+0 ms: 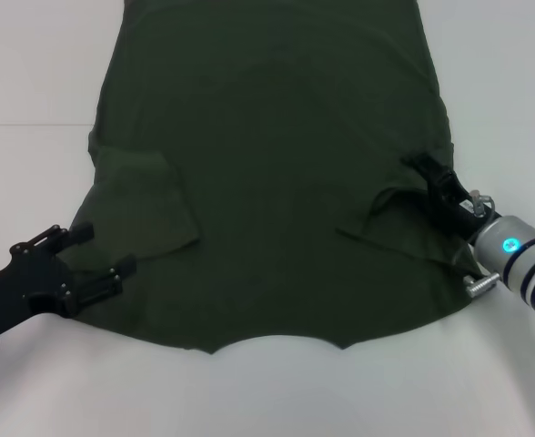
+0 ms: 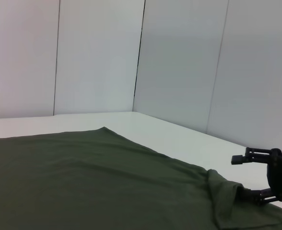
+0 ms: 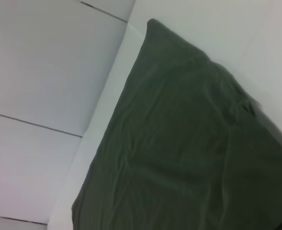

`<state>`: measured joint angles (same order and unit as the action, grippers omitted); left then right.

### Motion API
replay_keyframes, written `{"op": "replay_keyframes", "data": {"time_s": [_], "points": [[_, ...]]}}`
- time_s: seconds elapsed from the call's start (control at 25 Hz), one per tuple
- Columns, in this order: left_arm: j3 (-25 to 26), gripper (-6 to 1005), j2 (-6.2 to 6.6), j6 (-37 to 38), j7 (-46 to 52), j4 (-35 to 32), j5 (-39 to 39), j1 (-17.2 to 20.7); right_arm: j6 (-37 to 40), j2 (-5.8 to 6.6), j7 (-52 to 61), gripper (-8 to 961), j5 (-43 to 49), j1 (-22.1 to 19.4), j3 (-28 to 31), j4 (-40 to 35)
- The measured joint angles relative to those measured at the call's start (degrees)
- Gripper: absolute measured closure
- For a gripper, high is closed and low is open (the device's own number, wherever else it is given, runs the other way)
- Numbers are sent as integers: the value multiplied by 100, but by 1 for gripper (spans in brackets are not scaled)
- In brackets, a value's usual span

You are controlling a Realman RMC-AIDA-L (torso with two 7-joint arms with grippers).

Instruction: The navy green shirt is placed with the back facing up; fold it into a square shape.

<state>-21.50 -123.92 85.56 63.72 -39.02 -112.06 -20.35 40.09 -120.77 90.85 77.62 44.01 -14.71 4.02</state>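
The navy green shirt (image 1: 267, 173) lies flat on the white table, collar edge nearest me, both short sleeves folded inward onto the body. It also shows in the left wrist view (image 2: 93, 182) and the right wrist view (image 3: 179, 143). My left gripper (image 1: 99, 253) is open at the shirt's near-left edge, beside the folded left sleeve (image 1: 145, 205), its jaws spread above the cloth. My right gripper (image 1: 434, 185) is open at the shirt's right edge next to the folded right sleeve (image 1: 404, 223); in the left wrist view (image 2: 244, 176) its jaws stand apart beside the raised fabric fold.
The white table (image 1: 267, 391) runs around the shirt on all sides. White wall panels (image 2: 179, 57) stand behind the table's far edge.
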Motion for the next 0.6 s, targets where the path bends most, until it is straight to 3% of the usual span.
{"op": "replay_keyframes", "data": {"time_s": [0.6], "points": [[6, 136, 0, 5, -71, 0, 0, 43, -170, 6, -15, 6, 8, 171, 15, -24]]}}
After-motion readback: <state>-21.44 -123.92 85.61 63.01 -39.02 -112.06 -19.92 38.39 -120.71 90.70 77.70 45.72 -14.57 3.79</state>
